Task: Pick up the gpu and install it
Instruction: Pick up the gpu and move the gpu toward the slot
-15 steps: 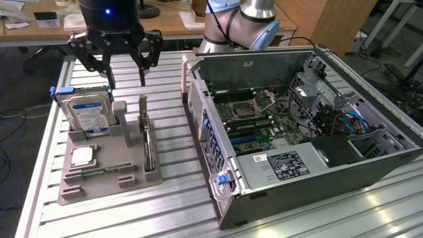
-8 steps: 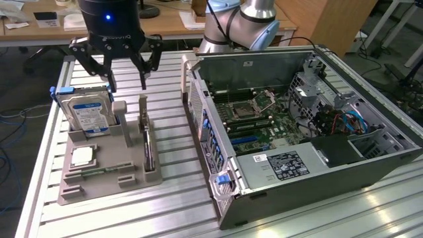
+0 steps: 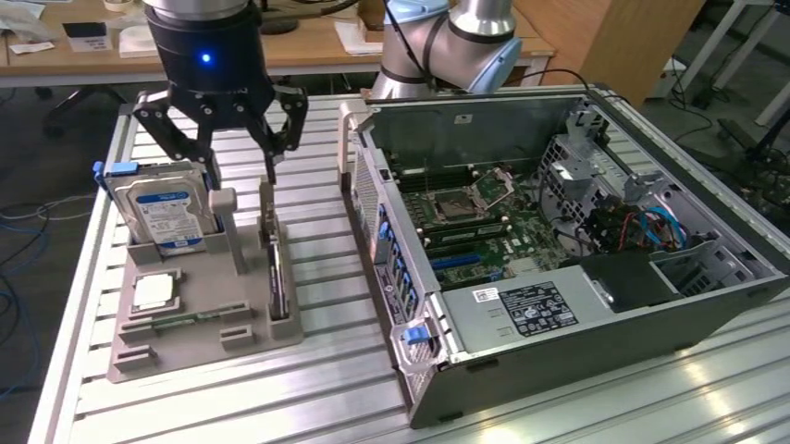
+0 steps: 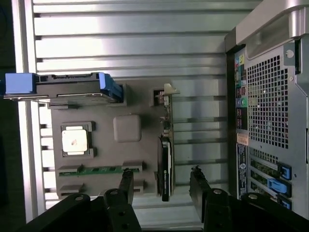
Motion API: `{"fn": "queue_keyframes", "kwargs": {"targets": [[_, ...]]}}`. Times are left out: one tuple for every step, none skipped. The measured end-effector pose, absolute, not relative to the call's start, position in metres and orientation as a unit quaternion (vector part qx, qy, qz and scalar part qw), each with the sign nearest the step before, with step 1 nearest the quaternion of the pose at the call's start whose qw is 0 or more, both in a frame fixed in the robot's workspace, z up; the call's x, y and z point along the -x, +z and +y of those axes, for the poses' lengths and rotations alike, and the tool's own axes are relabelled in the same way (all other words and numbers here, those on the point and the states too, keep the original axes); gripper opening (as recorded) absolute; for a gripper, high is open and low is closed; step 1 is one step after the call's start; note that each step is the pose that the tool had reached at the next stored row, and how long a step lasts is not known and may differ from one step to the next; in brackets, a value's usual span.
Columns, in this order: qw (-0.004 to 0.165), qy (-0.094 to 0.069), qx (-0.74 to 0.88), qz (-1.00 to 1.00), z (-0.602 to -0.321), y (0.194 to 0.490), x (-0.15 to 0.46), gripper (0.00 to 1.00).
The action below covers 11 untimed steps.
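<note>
The gpu point(image 3: 274, 270) is a thin dark card standing on its edge in a slot along the side of the grey holder point(image 3: 185, 347) nearest the computer case. In the wrist view the gpu point(image 4: 165, 166) appears edge-on as a narrow dark strip. My gripper point(image 3: 242, 178) hangs open a little above the holder, over the card's far end. Its two black fingers point(image 4: 198, 186) straddle the line of the card with clear gaps on both sides, and nothing is held. The open gripper point(image 4: 162, 187) is not touching the card.
The holder also carries a silver hard drive point(image 3: 161, 208) with a blue-white label, a square processor point(image 3: 154, 291) and a green memory stick point(image 3: 173, 321). The open computer case point(image 3: 556, 231) lies on the exterior view's right on the slatted metal table point(image 3: 333, 388), with its motherboard point(image 3: 482, 227) exposed.
</note>
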<state>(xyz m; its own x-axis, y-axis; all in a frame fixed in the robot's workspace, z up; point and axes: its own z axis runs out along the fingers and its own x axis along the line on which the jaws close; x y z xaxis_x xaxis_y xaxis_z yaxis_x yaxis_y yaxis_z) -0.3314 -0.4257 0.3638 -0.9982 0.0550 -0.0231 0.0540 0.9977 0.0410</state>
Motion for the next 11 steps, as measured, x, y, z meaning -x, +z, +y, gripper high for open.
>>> {"fn": "queue_keyframes", "kwargs": {"targets": [[0.011, 0.020, -0.024, 0.999, -0.4257, 0.3620, 0.3313, 0.59], [0.011, 0.020, -0.021, 1.000, -0.4257, 0.3600, 0.3312, 0.59], [0.011, 0.020, -0.020, 1.000, -0.4258, 0.3583, 0.3310, 0.59], [0.010, 0.020, -0.019, 1.000, -0.4258, 0.3568, 0.3308, 0.59], [0.010, 0.020, -0.019, 1.000, -0.4258, 0.3557, 0.3308, 0.59], [0.010, 0.020, -0.019, 1.000, -0.4259, 0.3549, 0.3307, 0.59], [0.010, 0.020, -0.019, 1.000, -0.4261, 0.3544, 0.3306, 0.59], [0.010, 0.020, -0.019, 1.000, -0.4266, 0.3539, 0.3304, 0.59], [0.010, 0.020, -0.019, 1.000, -0.4273, 0.3534, 0.3303, 0.59], [0.010, 0.020, -0.019, 1.000, -0.4282, 0.3529, 0.3302, 0.59], [0.010, 0.020, -0.019, 1.000, -0.4292, 0.3524, 0.3299, 0.59]]}}
